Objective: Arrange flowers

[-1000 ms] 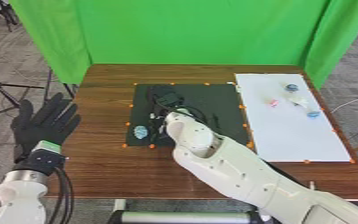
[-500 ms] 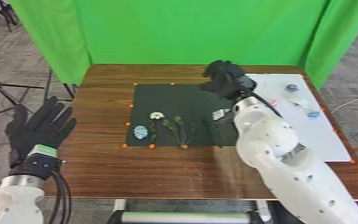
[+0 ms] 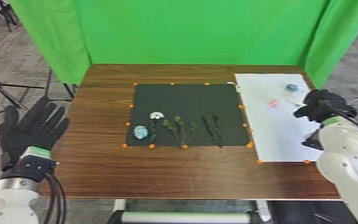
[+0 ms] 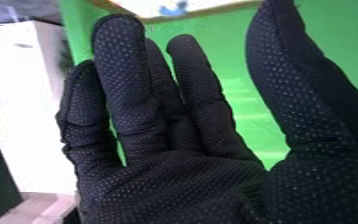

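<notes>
Lying between left hand (image 3: 29, 132) and right hand (image 3: 321, 106), white flower (image 3: 157, 115) touches neither; both hands released

Your black-gloved right hand (image 3: 325, 106) hides part of the flat white board (image 3: 282, 135), whose small pink bit (image 3: 273, 103) you can make out.

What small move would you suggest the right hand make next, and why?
Probably a short reach to the blue flower on the white board: the right hand is open close by, and the black mat holds a white flower and stems that it could join.
</notes>
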Robot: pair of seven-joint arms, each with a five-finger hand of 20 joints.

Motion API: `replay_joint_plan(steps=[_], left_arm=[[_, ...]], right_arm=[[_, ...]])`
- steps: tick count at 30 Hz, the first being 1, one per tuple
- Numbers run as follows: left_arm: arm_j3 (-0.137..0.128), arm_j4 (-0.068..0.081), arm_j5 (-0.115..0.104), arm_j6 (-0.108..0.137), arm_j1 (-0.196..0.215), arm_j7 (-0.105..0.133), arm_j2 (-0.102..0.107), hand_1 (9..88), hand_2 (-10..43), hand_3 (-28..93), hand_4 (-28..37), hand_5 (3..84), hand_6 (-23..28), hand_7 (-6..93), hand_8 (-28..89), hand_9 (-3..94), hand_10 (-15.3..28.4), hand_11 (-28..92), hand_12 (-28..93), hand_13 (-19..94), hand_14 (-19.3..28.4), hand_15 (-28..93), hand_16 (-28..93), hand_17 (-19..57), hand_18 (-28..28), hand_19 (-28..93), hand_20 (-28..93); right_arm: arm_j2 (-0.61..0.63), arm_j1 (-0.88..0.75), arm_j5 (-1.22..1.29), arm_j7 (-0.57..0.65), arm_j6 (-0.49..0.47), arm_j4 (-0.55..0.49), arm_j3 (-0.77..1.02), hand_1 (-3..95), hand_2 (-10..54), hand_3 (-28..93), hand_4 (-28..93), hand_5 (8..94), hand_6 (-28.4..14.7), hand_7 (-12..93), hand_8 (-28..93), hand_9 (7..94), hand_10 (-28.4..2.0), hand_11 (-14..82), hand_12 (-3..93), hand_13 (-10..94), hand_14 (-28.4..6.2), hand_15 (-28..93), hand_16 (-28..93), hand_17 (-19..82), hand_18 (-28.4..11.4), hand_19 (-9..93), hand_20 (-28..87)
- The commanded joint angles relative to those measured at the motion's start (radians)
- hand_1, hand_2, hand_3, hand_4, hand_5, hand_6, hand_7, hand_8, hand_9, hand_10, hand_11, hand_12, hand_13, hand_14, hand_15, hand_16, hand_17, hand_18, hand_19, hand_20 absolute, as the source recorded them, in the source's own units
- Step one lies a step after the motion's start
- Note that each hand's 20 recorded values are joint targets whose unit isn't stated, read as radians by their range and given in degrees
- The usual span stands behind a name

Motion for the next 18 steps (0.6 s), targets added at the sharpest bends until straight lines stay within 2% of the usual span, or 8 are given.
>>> replay_joint_plan(steps=[1,3,4,6,7,12,13,18], left_arm=[[0.006,-0.01,-0.009,-0.009,0.02,0.006,-0.009,25.6,13.2,68,-28.3,39.0,5.7,13.5,-9,29.4,12.9,21,7,20,12.2,33,-10,-4.6,11.2,27,8],[0.012,-0.011,-0.011,-0.002,0.019,0.013,-0.007,25.5,13.2,68,-28.3,39.0,5.7,13.5,-9,29.4,13.0,21,7,20,12.2,32,-10,-4.7,11.2,27,8],[0.011,-0.012,-0.007,-0.004,0.024,0.011,-0.008,25.5,13.2,68,-28.3,39.0,5.8,13.5,-9,29.4,13.0,21,8,20,12.2,32,-10,-4.7,11.2,27,8],[0.011,-0.02,0.002,0.017,0.027,-0.005,-0.012,25.5,13.2,68,-28.3,38.9,6.0,13.4,-9,29.3,13.0,21,8,19,12.2,32,-10,-4.7,11.1,27,8],[0.01,-0.016,0.006,0.002,0.031,-0.007,-0.014,25.4,13.2,68,-28.3,38.9,6.0,13.4,-9,29.3,13.1,21,8,18,12.3,32,-10,-4.7,11.1,27,8],[0.009,-0.022,-0.004,0.003,0.046,0.002,-0.02,25.4,13.0,68,-28.3,38.8,6.2,13.2,-9,28.5,12.9,21,7,17,11.9,31,-9,-5.1,10.9,27,8],[0.009,-0.022,-0.001,0.005,0.045,-0.004,-0.021,25.5,13.0,68,-28.3,38.9,6.3,13.2,-9,28.6,12.9,21,8,17,12.1,31,-9,-5.1,10.9,27,8],[0.011,-0.025,-0.001,0.0,0.049,0.004,-0.017,25.5,13.0,68,-28.3,39.0,6.4,13.2,-9,28.8,12.9,21,8,18,12.3,32,-9,-5.1,11.1,27,8]], right_arm=[[-0.004,0.132,0.024,0.044,-0.089,0.125,-0.08,38.2,-9.5,77,-26,46.2,-5.9,15,-11,45.8,-14.4,9.5,13.5,58,-13.3,60,23,28,-24.9,80,39],[-0.001,0.156,0.032,0.067,-0.111,0.146,-0.095,38.1,-9.5,77,-27,44.9,-6.1,15,-11,43.9,-14.4,9.2,13.2,58,-13.6,61,23,28,-25.1,80,39],[0.002,0.167,0.031,0.083,-0.114,0.157,-0.105,38.2,-9.5,77,-27,44.6,-6.2,15,-11,43.4,-14.5,9.2,13.1,58,-13.6,61,23,28,-25.1,80,39],[0.005,0.175,0.031,0.091,-0.118,0.169,-0.103,38.5,-9.5,77,-27,44.2,-6.4,15,-11,42.6,-14.9,9.2,12.8,58,-13.8,61,22,28,-25.2,80,39],[0.009,0.174,0.039,0.091,-0.111,0.167,-0.098,38.7,-9.5,77,-27,44.2,-6.5,15,-11,42.2,-15.2,9.4,12.5,58,-13.9,62,22,29,-25.2,80,39],[0.021,0.139,-0.002,0.079,-0.027,0.147,-0.068,38.9,-9.5,77,-27,44.4,-6.4,16,-11,39.5,-15.7,10.9,10.6,58,-14.0,64,21,29,-24.9,81,38],[0.023,0.133,0.0,0.078,-0.017,0.146,-0.062,38.9,-9.5,77,-28,44.7,-6.4,16,-12,39.5,-15.6,11.2,10.4,58,-14.0,64,21,29,-24.9,81,37],[0.018,0.198,0.055,0.14,-0.083,0.208,-0.077,39.3,-9.5,78,-28,45.7,-5.9,17,-12,40.8,-15.2,11.3,10.1,59,-13.7,63,21,29,-25.1,81,38]])
